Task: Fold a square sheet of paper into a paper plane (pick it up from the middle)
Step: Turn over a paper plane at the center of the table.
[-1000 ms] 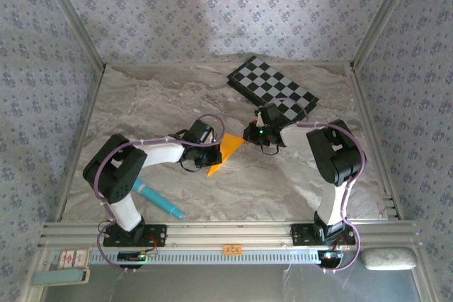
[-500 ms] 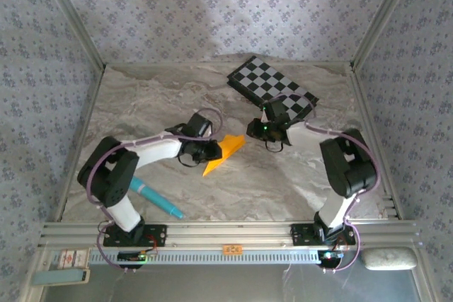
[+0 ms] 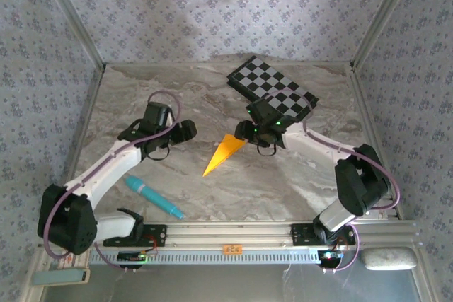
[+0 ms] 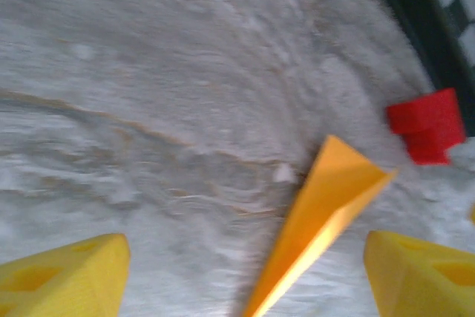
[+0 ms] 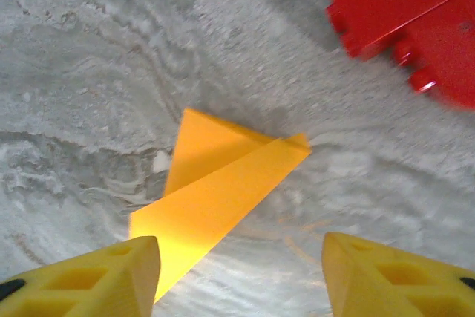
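Paper plane [image 3: 225,153] lies loose mid-bench [image 3: 283,182], a narrow creased dart with its nose toward the near left. The left fingers [image 4: 67,276] are spread and well apart from it. The right fingers [image 5: 96,276] are spread over its wide end, near the red block [image 5: 415,12]. Judgement: folding looks complete, and both sets of fingers stand open so the plane rests undisturbed.

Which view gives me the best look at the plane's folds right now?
Right wrist: the plane is close and sharp, its overlapping flaps clear, though its tip is out of sight. Top external shows it whole but small. Left wrist shows it blurred, tip cut by the frame edge.
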`<state>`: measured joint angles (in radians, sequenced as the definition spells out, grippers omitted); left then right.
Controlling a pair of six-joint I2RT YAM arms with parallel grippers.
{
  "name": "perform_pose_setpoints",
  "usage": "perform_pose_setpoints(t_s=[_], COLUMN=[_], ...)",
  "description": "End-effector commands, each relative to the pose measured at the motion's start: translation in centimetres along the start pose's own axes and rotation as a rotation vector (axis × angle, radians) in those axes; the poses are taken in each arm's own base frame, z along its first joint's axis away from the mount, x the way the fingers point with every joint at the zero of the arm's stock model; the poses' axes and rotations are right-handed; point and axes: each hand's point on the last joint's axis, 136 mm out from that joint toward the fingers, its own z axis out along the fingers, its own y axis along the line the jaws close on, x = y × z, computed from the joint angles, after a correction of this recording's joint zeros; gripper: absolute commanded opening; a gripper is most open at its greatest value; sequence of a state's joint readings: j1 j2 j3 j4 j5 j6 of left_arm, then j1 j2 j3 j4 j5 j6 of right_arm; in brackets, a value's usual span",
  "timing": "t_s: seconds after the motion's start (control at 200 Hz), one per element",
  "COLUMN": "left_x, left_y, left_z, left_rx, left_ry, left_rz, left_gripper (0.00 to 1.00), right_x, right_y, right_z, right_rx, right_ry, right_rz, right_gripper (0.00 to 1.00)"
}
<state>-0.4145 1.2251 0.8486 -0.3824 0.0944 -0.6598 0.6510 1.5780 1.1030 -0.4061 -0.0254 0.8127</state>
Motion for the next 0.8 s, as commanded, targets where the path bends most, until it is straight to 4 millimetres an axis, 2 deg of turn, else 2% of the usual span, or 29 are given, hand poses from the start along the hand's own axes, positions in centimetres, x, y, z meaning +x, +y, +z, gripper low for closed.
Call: perform_pose_setpoints(t_s=[0.0,0.02,0.125,0.395,0.47,0.65,0.795], left_x=[-0.2,-0.2,-0.5,-0.3,-0.3,0.0,0.1], left_y=[3.5,3.7,4.5,5.6,5.9,6.6,6.9], left_z=[-1.3,-1.4,-2.1,-2.7,-2.8,-2.6,-2.4], left_rx=[-0.125,-0.131,-0.138,-0.121,-0.125,-0.139,-0.141], left_ry=[-0.051,-0.057,-0.083,-0.106,-0.106,-0.099,-0.085], left_rz=[0.035,0.037,0.041,0.034,0.038,0.033,0.021], left_gripper=[0.9,0.92,0.99,1.0,1.0,1.0,1.0], right_x=[0.7,0.5,1.2,3.6,4.2,5.1,5.3], right_y=[1.0,1.7,2.7,3.3,3.3,1.7,1.9], right_z=[0.2,0.3,1.3,4.2,4.7,4.6,4.5], right_rx=[0.092,0.09,0.152,0.334,0.378,0.514,0.511], right_ry=[-0.002,-0.006,0.01,0.064,0.08,0.123,0.138], right_rz=[0.029,0.023,0.008,0.009,0.014,0.042,0.055], right_gripper=[0.66,0.67,0.71,0.76,0.74,0.7,0.57])
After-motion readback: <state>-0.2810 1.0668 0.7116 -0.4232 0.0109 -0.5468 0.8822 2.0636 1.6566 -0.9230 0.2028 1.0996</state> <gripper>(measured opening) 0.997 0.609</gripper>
